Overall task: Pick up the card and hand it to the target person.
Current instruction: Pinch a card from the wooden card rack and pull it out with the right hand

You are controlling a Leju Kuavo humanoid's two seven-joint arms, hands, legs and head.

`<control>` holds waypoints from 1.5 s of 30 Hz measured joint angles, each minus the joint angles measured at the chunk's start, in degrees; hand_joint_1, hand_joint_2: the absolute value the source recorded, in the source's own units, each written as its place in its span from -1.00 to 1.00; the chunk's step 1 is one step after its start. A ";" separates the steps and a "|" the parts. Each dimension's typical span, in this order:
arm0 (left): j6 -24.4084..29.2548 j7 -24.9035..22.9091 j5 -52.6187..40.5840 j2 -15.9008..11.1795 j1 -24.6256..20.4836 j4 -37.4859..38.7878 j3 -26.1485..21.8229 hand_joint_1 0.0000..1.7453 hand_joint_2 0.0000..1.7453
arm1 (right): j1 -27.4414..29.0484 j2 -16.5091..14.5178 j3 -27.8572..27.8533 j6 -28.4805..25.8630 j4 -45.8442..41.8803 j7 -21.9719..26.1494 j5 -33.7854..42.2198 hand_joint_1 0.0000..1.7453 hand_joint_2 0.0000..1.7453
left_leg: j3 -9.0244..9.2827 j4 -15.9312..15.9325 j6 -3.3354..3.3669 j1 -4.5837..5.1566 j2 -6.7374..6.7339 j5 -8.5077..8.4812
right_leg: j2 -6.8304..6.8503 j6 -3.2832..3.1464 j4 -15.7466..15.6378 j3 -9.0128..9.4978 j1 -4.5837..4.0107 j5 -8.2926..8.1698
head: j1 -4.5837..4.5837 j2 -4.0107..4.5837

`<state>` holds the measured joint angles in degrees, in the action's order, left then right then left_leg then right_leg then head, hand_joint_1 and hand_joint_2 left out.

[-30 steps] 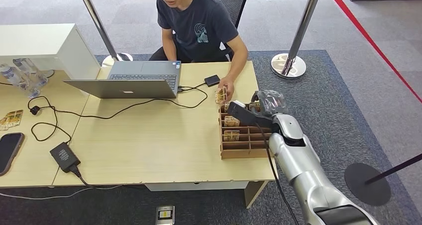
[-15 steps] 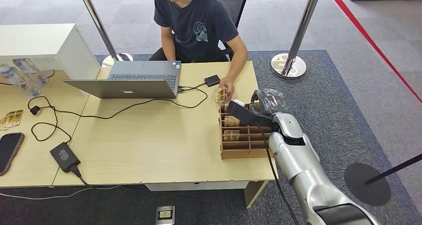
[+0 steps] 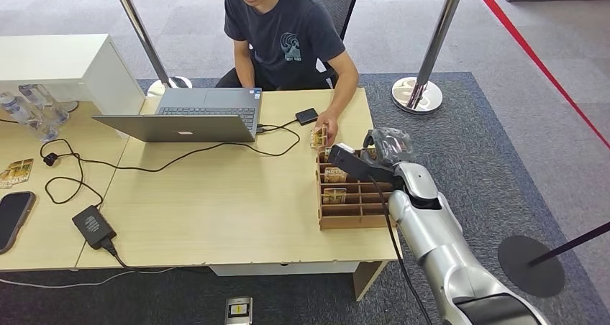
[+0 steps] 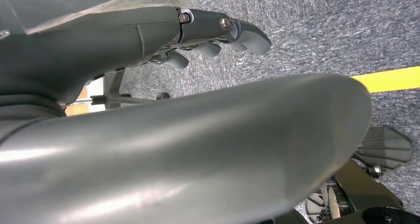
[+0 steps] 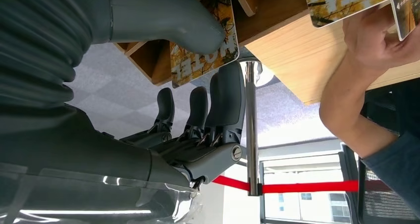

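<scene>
Head view looks down on a light wooden table [image 3: 216,203] where a person in a dark T-shirt [image 3: 288,37] sits behind an open laptop [image 3: 190,116]. Near the table's right edge stands a brown compartmented card rack [image 3: 352,195] with cards upright in its slots. The robot's right hand [image 3: 360,163] reaches over the rack's far end. From the right wrist view, its thumb [image 5: 163,16] and dark fingers [image 5: 225,100] pinch a yellow-patterned card [image 5: 203,55] at the rack's dividers. The person's hand [image 3: 327,132] rests on the table just beside the rack, holding another card. The left hand [image 4: 213,33] hangs over grey carpet, fingers stretched open, holding nothing.
</scene>
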<state>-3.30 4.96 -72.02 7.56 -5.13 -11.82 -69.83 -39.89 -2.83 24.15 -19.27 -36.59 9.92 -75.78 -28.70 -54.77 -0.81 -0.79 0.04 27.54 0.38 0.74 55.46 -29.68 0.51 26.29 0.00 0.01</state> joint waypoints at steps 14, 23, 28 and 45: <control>0.07 0.00 -0.08 0.02 0.00 0.01 0.00 -1.00 -1.00 | 0.00 0.26 -0.04 -0.12 0.02 0.00 0.00 0.44 1.00 | 0.01 0.00 0.00 0.00 -0.01 0.00 | 0.00 -0.01 0.00 0.00 0.00 -0.01 | 0.00 0.00; 0.13 0.00 -0.09 0.02 0.00 0.02 0.00 -1.00 -1.00 | 0.00 0.50 -0.18 -0.12 0.02 0.06 0.00 0.66 1.00 | 0.01 0.00 0.00 0.00 -0.01 -0.02 | 0.00 -0.04 0.00 -0.01 0.00 -0.04 | 0.00 0.01; 0.15 0.00 -0.08 0.04 0.00 0.02 0.00 -1.00 -1.00 | -0.01 0.64 -0.20 0.01 0.04 0.63 0.12 0.98 1.00 | 0.01 0.00 0.00 0.00 -0.01 -0.02 | 0.00 -0.04 0.00 -0.01 0.00 -0.04 | 0.00 0.01; 0.15 0.02 -0.13 0.04 -0.01 0.02 0.00 -1.00 -1.00 | -0.45 0.85 -0.20 0.10 0.27 1.21 0.33 1.00 1.00 | 0.01 0.00 -0.01 0.00 -0.01 -0.08 | 0.00 -0.03 0.00 -0.01 0.00 -0.09 | 0.00 0.01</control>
<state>-3.15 4.98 -72.14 7.61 -5.14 -11.80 -69.83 -40.34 -1.98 23.96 -19.17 -36.32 11.13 -75.45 -28.70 -54.77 -0.82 -0.79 0.03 27.47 0.38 0.71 55.46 -29.68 0.51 26.20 0.00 0.02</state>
